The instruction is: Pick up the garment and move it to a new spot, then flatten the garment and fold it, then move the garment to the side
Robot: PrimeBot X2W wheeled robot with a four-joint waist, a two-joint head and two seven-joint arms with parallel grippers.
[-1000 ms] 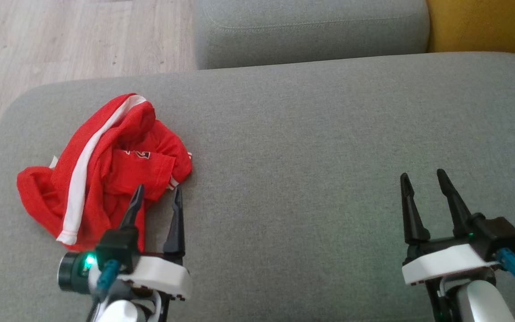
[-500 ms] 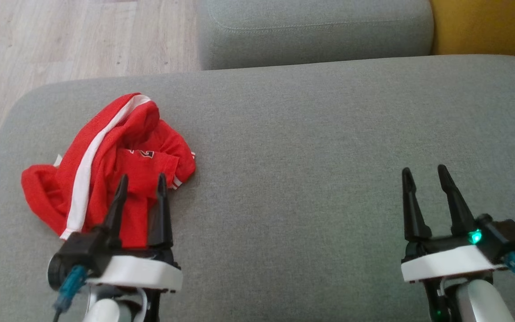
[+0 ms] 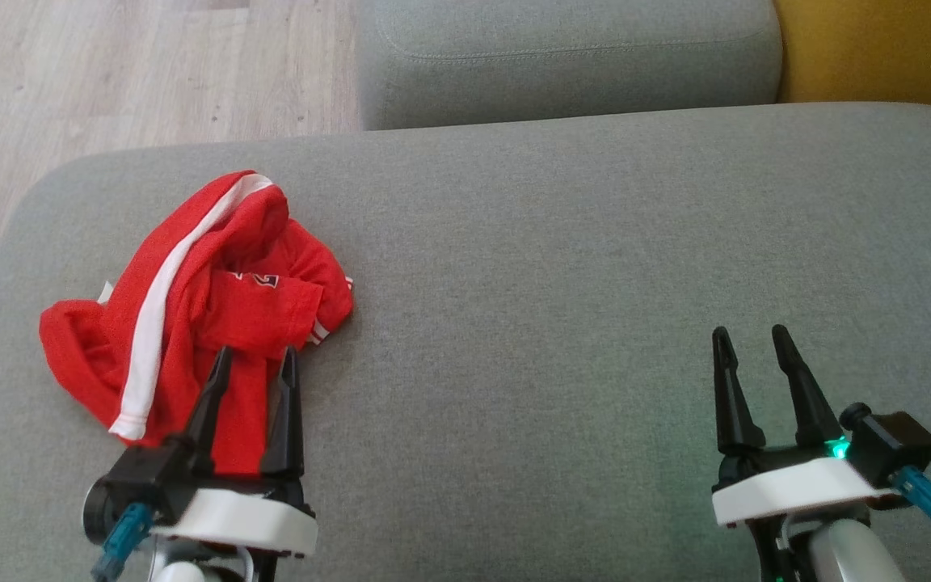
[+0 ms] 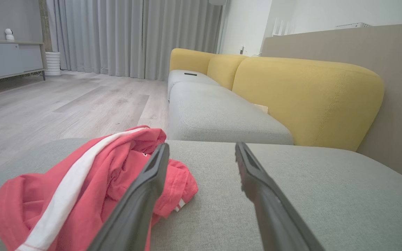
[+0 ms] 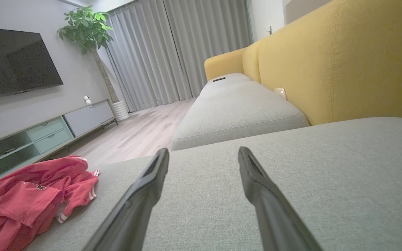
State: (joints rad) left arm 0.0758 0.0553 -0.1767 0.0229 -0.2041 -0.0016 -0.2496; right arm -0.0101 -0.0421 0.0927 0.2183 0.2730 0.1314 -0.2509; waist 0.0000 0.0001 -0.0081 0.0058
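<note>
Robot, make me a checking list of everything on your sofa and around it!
Surface: grey sofa cushion, flat and bare apart from the garment.
Job's things: red garment with a white stripe, crumpled in a heap on the cushion's left part, not yet flattened.
Clutter: small dark flat thing on a far seat; too small to identify.
Grippers: left gripper open, fingers over the garment's near edge, contact unclear; right gripper open over bare cushion.
Cables: left blue-plugged cable and right blue-plugged cable at the gripper bases.
Surroundings: wooden floor, yellow backrest, curtains, TV, plant.
</note>
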